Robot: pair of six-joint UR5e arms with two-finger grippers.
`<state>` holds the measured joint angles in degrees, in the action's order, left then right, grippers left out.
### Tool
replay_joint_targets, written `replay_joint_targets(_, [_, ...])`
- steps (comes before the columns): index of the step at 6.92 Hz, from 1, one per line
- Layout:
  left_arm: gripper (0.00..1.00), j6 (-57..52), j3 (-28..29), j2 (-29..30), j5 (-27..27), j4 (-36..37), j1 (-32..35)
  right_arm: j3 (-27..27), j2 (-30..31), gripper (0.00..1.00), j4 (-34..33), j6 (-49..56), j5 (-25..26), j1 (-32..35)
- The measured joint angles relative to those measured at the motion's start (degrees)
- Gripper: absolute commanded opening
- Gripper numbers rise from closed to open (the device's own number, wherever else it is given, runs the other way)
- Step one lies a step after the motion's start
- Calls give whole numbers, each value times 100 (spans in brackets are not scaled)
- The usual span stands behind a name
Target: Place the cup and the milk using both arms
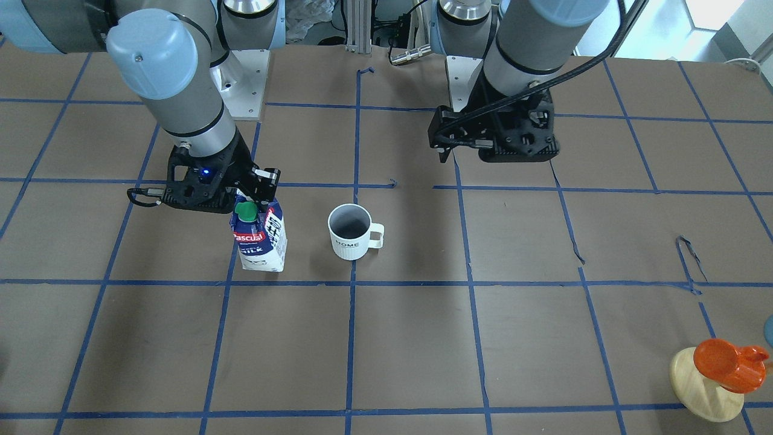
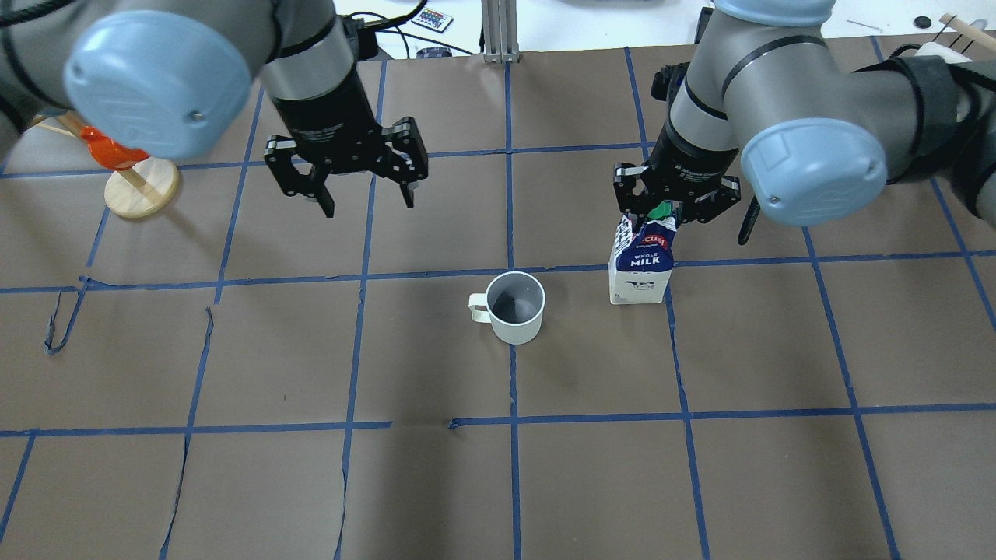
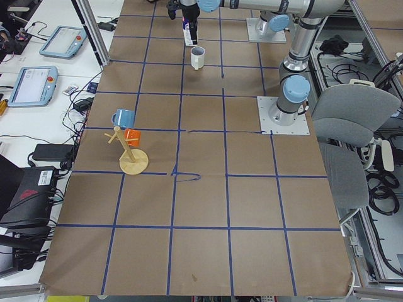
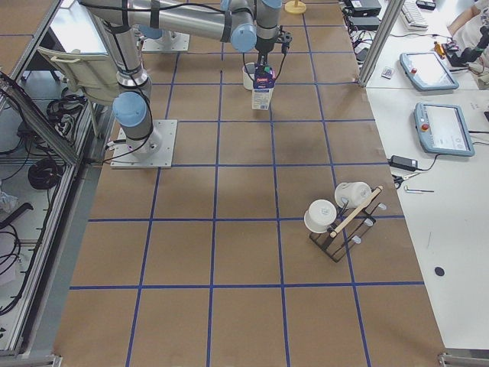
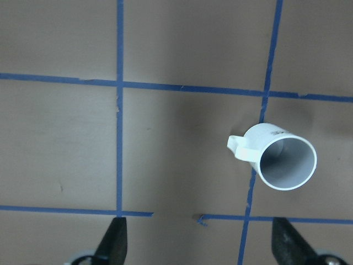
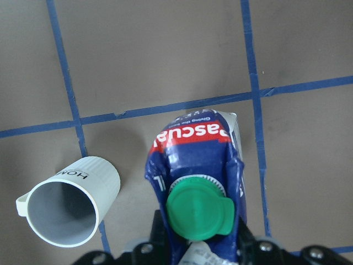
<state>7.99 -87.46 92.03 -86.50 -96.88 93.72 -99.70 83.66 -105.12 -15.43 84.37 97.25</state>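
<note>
The white cup (image 1: pixel 350 232) stands upright on the brown table near its middle, with its handle toward my left arm's side. It also shows in the overhead view (image 2: pixel 513 307) and in the left wrist view (image 5: pixel 281 163). The milk (image 1: pixel 261 238) is held just above the table, a short gap beside the cup, in the overhead view (image 2: pixel 642 268) to its right. My right gripper (image 2: pixel 661 214) is shut on the carton's creased top by the green cap (image 6: pixel 196 215). My left gripper (image 2: pixel 368 202) is open and empty. It hangs above the table, back and to the left of the cup.
An orange cup on a wooden stand (image 2: pixel 117 155) stands at the table's far left, with a blue mug (image 3: pixel 122 117) on the same stand. A rack with white mugs (image 4: pixel 340 218) stands toward the table's right end. Blue tape lines cross the table.
</note>
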Motion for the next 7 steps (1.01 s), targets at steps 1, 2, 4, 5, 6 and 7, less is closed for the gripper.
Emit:
replay_joint_targets(1, [87,-157,-155,-203,-21,31,-153,-3,-23,45,-64,-165,-41,155])
replay_joint_targets(2, [88,-227,-324,-347,-97,180,-237,-10,-35,45,-112,-302,-74,277])
replay_joint_targets(4, [100,-246,-738,-590,-435,535,-265,-31,-105,45,-212,-395,-137,441])
replay_joint_targets(5, [100,-224,-818,-645,-500,664,-269,-47,-158,45,-272,-414,-145,496])
replay_joint_targets(6, [100,-210,-843,-648,-522,818,-272,-62,-200,45,-336,-424,-148,562])
replay_joint_targets(7, [100,-222,-846,-630,-518,928,-273,-70,-231,45,-406,-430,-151,605])
